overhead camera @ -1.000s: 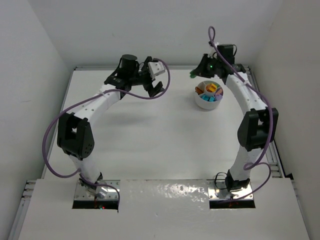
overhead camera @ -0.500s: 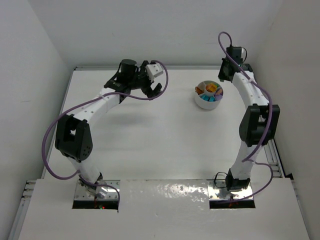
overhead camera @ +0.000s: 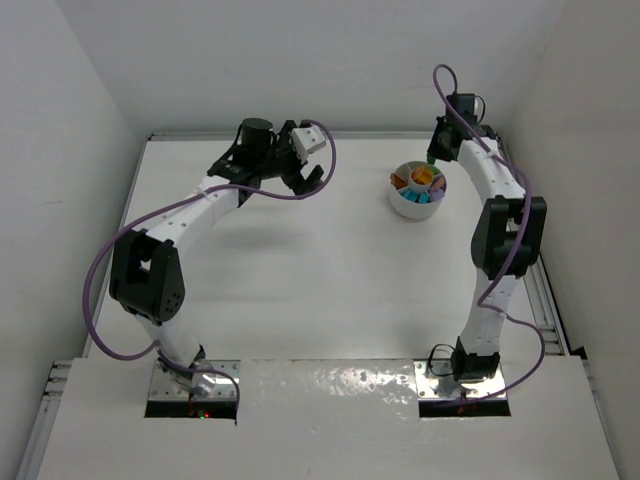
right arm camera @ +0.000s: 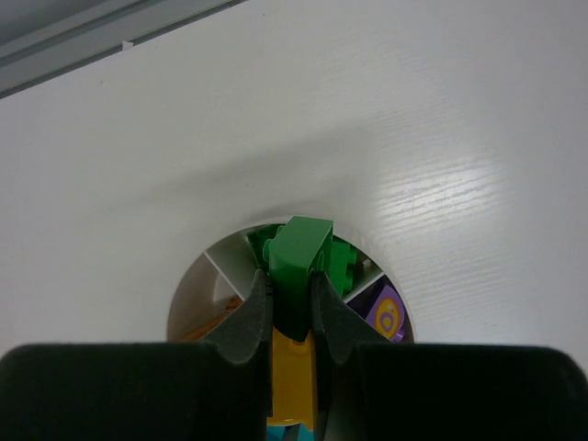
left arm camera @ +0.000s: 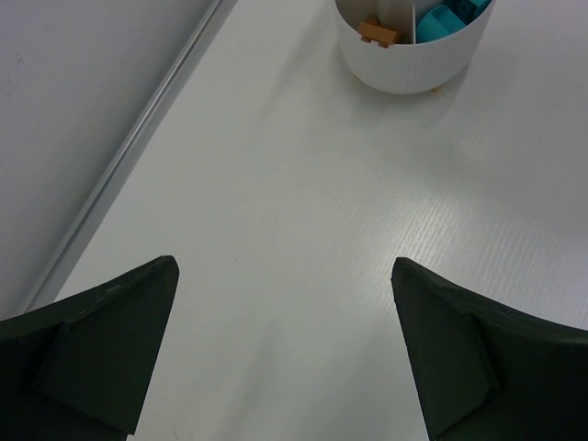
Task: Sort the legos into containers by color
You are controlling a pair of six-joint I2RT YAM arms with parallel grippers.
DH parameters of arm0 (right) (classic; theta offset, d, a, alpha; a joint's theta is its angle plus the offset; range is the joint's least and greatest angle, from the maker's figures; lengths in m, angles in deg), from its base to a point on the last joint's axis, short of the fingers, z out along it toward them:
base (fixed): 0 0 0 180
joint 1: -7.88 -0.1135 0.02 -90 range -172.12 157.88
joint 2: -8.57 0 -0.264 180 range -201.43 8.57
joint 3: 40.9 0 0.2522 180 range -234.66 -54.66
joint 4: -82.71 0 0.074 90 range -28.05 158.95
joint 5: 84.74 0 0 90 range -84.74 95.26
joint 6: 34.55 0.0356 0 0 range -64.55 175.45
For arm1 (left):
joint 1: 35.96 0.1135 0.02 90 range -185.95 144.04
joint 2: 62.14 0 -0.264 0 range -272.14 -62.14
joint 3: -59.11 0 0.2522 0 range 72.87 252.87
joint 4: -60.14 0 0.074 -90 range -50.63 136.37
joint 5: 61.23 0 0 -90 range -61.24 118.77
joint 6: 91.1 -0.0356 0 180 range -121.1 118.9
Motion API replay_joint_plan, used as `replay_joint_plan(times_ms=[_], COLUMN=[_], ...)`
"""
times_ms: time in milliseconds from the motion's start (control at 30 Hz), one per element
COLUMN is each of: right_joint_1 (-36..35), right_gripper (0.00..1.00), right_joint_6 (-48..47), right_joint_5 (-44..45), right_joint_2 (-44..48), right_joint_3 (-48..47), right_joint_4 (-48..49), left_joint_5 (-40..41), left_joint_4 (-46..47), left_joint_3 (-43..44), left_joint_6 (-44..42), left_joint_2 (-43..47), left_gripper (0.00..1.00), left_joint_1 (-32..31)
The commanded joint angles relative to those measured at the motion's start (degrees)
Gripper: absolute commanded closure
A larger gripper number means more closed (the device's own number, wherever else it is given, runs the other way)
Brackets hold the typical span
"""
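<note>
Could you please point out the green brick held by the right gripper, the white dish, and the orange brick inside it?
green brick (right arm camera: 301,244): right wrist view, on its front face.
white dish (left arm camera: 404,72): left wrist view, on its outer wall.
orange brick (left arm camera: 378,32): left wrist view, on its top face.

White table (overhead camera: 330,270), plain white walls (overhead camera: 300,60)
</note>
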Motion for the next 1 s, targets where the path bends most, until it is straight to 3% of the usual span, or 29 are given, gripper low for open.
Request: replay_joint_plan(times_ms=[0,300,800,967], right_joint_1=[0.4,1.9,2.3,2.3], right_gripper=[1.0,1.0,1.0,0.91], right_joint_6=[2.0,6.7,7.8,7.8], right_joint_5=[-2.4,-7.5,-3.5,-3.5], right_joint_2=[0.6,-1.8,-2.4,-2.7], right_joint_3=[0.3,1.2,3.6,3.6], right_joint_4=[1.7,3.1,-0.2,-0.4], left_joint_5=[0.4,0.1,1.5,1.5], left_joint_4=[1.9,2.3,3.0,2.9], left_joint_3=[0.8,0.2,-0.4,0.0], left_joint_6=[-0.6,-0.6,-1.2,-1.3], left_joint_2=[2.2,2.3,2.5,2.4], left_gripper=[0.0,0.0,0.0,0.0], left_joint_1=[-0.2,-0.2,-0.2,-0.2])
